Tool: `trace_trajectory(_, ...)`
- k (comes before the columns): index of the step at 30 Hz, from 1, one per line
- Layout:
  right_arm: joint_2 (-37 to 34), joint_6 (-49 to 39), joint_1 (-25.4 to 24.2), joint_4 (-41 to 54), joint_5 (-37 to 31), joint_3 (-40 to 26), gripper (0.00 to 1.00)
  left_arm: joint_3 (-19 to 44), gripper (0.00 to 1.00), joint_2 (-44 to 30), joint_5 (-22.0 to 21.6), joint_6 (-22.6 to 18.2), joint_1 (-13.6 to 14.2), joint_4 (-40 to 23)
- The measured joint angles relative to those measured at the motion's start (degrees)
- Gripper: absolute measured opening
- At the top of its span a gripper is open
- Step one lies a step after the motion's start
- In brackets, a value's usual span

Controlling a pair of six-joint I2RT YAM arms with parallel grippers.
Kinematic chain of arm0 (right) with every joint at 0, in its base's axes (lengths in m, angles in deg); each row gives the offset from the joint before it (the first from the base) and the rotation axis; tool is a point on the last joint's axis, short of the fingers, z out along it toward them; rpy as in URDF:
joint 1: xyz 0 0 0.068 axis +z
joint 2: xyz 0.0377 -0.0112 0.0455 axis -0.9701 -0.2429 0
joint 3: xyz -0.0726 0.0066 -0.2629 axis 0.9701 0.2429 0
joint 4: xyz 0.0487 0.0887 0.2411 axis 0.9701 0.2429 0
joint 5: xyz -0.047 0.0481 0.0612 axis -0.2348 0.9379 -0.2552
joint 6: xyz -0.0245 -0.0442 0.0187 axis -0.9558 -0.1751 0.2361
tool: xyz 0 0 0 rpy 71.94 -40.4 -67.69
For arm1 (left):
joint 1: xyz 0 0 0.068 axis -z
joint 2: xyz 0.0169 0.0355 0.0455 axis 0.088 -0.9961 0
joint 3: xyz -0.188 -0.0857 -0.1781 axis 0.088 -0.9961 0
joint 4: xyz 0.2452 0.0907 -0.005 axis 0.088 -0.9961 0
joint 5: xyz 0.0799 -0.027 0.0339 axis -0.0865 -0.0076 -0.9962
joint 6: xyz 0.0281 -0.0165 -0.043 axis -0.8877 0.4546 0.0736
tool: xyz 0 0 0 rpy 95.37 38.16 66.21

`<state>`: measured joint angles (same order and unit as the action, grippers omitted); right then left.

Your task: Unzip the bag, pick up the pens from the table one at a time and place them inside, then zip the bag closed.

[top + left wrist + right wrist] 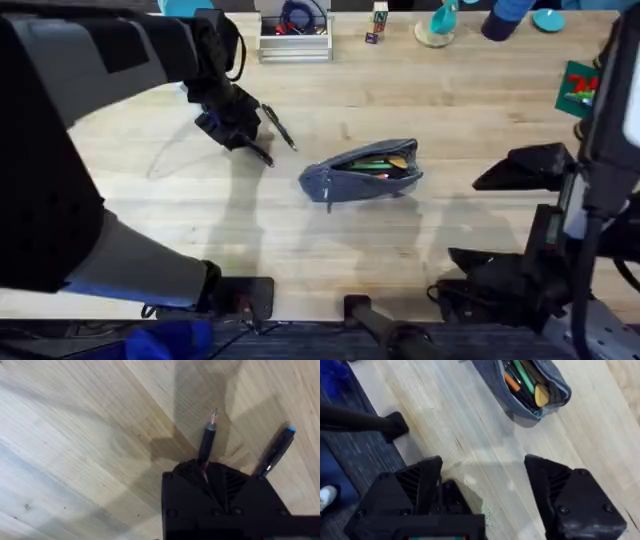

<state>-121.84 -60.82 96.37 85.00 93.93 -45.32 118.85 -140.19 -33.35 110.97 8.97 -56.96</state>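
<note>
Pens: left gripper [207, 472] pinches one pen [207, 442] mid-barrel; it looks light, stiff and slippery. Right gripper [485, 495] gapes empty beside the open bag [362, 172].

Table [420, 240]: pale wood, plank joints and long grain plain to see, finish matt to faintly satin, small dark specks in the grain in the left wrist view.

Bag [345, 182]: grey-blue cloth, denim-like weave, soft and creased, matt; mouth gaping, contents glossy green and orange, plastic by the look.

Pens: one [206, 442] with matt black barrel, small shiny tip, metallic; the other [274, 453] glossier dark barrel, blue end cap, a bright metallic glint low on the barrel.

Left gripper [207, 476] and right gripper [482, 490]: black hard plastic, matt, ribbed faces, small screw heads.
</note>
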Motion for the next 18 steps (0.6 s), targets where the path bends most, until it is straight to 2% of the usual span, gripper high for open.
trace_trajectory(4, 0.0, 0.0, 0.0, 0.0, 0.0, 0.0, 0.996, 0.3, 0.043, 0.0, 0.1, -0.6, 0.0, -0.5)
trace_trajectory(7, 0.0, 0.0, 0.0, 0.0, 0.0, 0.0, 0.998, 0.7, 0.043, 0.1, 0.6, -2.7, 0.1, -2.5)
trace_trajectory(12, 0.0, 0.0, 0.0, 0.0, 0.0, 0.0, 0.997, 2.6, 0.043, 3.5, 1.6, -7.8, 0.5, -5.2)
trace_trajectory(16, 0.0, 0.0, 0.0, 0.0, 0.0, 0.0, 0.997, 6.5, 0.043, 10.3, 1.8, -12.6, 0.6, -6.2)
trace_trajectory(18, 0.0, 0.0, 0.0, 0.0, 0.0, 0.0, 0.997, 8.5, 0.043, 13.9, 2.2, -16.4, 0.7, -6.1)
